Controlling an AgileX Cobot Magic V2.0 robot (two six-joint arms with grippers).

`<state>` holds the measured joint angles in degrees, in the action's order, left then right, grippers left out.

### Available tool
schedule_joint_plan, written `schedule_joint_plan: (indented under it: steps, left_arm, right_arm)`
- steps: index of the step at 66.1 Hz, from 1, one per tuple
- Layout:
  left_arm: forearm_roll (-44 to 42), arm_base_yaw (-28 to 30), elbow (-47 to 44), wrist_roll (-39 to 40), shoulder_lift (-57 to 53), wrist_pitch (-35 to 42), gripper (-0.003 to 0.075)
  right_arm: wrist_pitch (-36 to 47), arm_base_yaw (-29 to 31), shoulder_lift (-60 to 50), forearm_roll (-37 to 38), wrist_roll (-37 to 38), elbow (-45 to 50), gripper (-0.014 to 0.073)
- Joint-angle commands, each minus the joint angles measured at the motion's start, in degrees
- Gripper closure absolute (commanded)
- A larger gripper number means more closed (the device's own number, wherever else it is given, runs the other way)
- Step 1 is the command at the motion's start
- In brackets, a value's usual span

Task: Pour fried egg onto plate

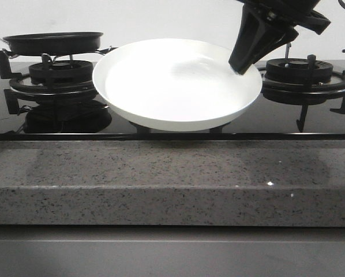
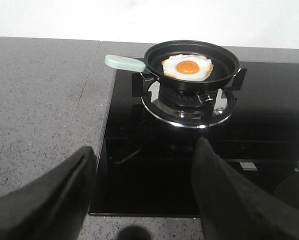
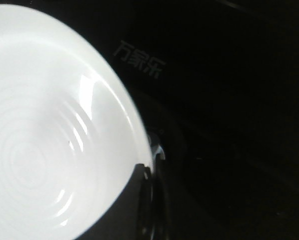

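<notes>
A black glass stove (image 1: 172, 124) set into a speckled grey stone table (image 1: 172, 184) is the landmark here. Above its middle a glossy white plate (image 1: 175, 83) is held tilted toward the camera, and the right gripper (image 1: 244, 64) pinches the plate's rim on the side nearer the right burner (image 1: 305, 78); its fingers are closed on that rim, as the right wrist view confirms with the rim (image 3: 139, 150) running into the dark finger at the picture's lower edge. On the stove's left burner (image 2: 187, 102) sits a small black frying pan (image 2: 192, 62) with a pale green handle (image 2: 124, 62) pointing out over the table away from the plate. The fried egg (image 2: 187, 67), white with an orange yolk, lies flat inside the pan. The left gripper (image 2: 144, 195) hangs in front of the stove with its fingers (image 2: 224, 195) partly open and nothing between them, well short of the pan. The step in hand appears to be presenting the plate while the left arm prepares to fetch the pan. The next move likely calls for closing on the green handle, lifting the pan off the burner's grate and tipping it over the plate. The raised black grate prongs (image 2: 137, 82) beside the handle could snag the fingers.
</notes>
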<state>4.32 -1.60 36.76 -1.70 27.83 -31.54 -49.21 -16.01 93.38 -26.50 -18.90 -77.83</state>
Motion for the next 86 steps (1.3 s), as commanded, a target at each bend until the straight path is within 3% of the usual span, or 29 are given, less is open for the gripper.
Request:
schedule_joint_plan:
  steps: [1,8,21,49,62,68,77,86]
  left_arm:
    - [0.49,-0.37,1.50,0.55,0.74,2.32,0.0292]
    - [0.49,-0.37,1.50,0.55,0.74,-0.22,0.0274]
    - [0.25,-0.37,3.28,0.55,3.12,-2.27,0.0130]
    - [-3.02,-0.24,17.26,0.55,24.61,-12.57,0.0133]
    - [-2.11,5.31,27.24,0.41,35.75,-15.17,0.0133]
    - [3.36,8.80,31.68,-3.47,40.29,-17.44,0.0133]
    - [24.36,15.87,38.63,-16.03,47.60,-21.99,0.0133]
    - [36.63,19.91,42.09,-18.85,53.06,-22.91,0.0133]
  right_arm:
    - [1.48,0.05,-2.00,-1.32,-0.01,-1.46,0.0659]
    - [1.50,0.05,-2.00,-1.38,-0.01,-1.46,0.0659]
    - [1.50,0.05,-2.00,-1.38,-0.01,-1.46,0.0659]
    - [1.50,0.05,-2.00,-1.38,-0.01,-1.46,0.0659]
    - [1.50,0.05,-2.00,-1.38,-0.01,-1.46,0.0659]
    - [1.50,0.05,-2.00,-1.38,-0.01,-1.46,0.0659]
    - [1.50,0.05,-2.00,-1.38,-0.01,-1.46,0.0659]
    - [1.50,0.05,-2.00,-1.38,-0.01,-1.46,0.0659]
